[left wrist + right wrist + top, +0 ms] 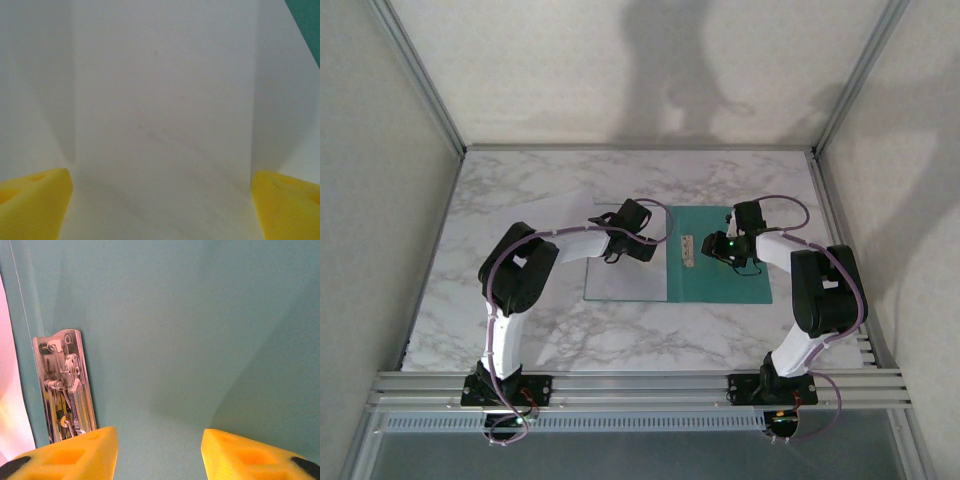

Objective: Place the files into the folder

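**Top view.** The folder [740, 282] lies open at the middle of the bench [520, 190], with its bare teal leaf toward 3 o'clock. The files [625, 282] cover the leaf toward 9 o'clock, so they are already on the folder. A paler corner juts onto the marble at about 11 o'clock, and I cannot tell whether it is a separate sheet. The fastener strip [687, 252] sits just at 3 o'clock of the fold. The left end effector [628, 238] hangs over the middle of the files, toward the fold. The right end effector [717, 246] is over the teal leaf, beside the strip.

**Left wrist.** White files [160, 100] lie below, with a teal folder [309, 20] corner at 1 o'clock. The left end effector [159, 182] has its yellow fingers [35, 200] spread wide with nothing between them.

**Right wrist.** The teal folder [200, 315] lies beneath, the fastener strip [62, 385] is at 8 o'clock, and a sliver of the files [10, 390] shows at 9 o'clock. The right end effector [159, 440] stands partly apart and grips nothing.

**Handling.** The paper looks light, limp and slippery on card. Lying flat, it gives no edge to pinch, so pressing and sliding it, or taking a jutting corner, seems wiser. The card is stiffer but thin, so I would lift the teal leaf by its outer edge at 3 o'clock.

**Count.** There is one folder with two leaves, and one strip. The number of sheets cannot be told.
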